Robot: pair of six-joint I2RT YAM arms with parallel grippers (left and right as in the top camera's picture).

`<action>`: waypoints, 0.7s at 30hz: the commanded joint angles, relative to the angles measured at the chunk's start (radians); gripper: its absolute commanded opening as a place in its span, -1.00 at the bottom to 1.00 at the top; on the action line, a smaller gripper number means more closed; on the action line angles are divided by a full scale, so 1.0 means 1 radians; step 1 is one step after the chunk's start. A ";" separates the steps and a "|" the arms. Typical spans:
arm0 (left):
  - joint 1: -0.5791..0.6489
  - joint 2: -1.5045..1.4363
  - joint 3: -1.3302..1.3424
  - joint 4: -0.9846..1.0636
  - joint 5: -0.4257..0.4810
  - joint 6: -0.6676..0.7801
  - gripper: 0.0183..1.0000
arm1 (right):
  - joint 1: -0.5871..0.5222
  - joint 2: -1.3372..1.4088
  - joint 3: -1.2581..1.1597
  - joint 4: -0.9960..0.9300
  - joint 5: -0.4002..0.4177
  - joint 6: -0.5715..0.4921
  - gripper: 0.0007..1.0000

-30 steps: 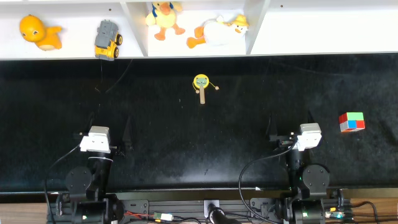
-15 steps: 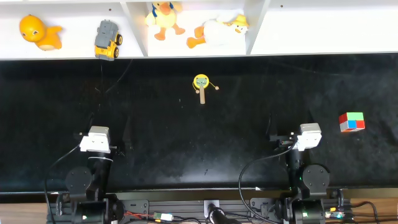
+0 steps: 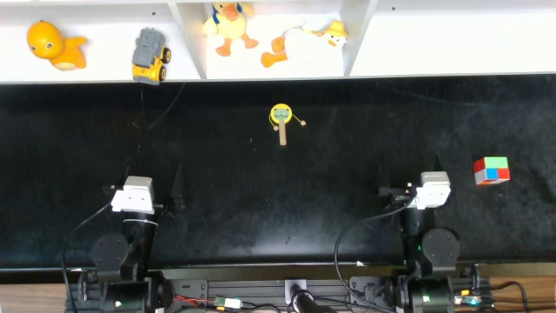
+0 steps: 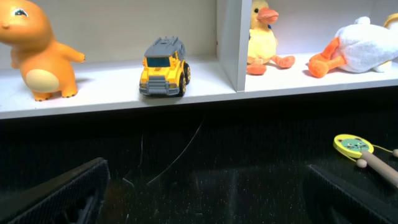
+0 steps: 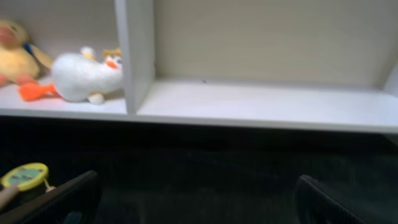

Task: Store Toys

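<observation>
Left wrist view: the left fingers point(image 4: 68, 193) are seen spread wide over the tabletop point(image 4: 249, 180); the right fingers point(image 5: 59, 198) are likewise spread, empty.

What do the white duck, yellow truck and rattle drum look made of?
The white duck looks like plush fabric: matte, with a fuzzy, soft outline. The truck is likely hard plastic: smooth yellow body, moulded grey parts. The rattle drum has a handle that looks like bare wood, pale matte tan; its head's material is unclear.
</observation>
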 commanded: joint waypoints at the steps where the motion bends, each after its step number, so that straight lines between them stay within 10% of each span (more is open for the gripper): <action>1: -0.010 -0.011 0.000 -0.006 -0.012 0.001 1.00 | 0.044 0.167 0.070 -0.025 0.079 0.060 0.99; 13: -0.010 -0.011 0.000 -0.006 -0.011 0.001 1.00 | 0.461 0.813 0.569 -0.424 0.528 0.475 0.99; 21: -0.010 -0.011 0.000 -0.006 -0.012 0.001 1.00 | 0.653 1.207 0.808 -0.486 0.536 0.620 1.00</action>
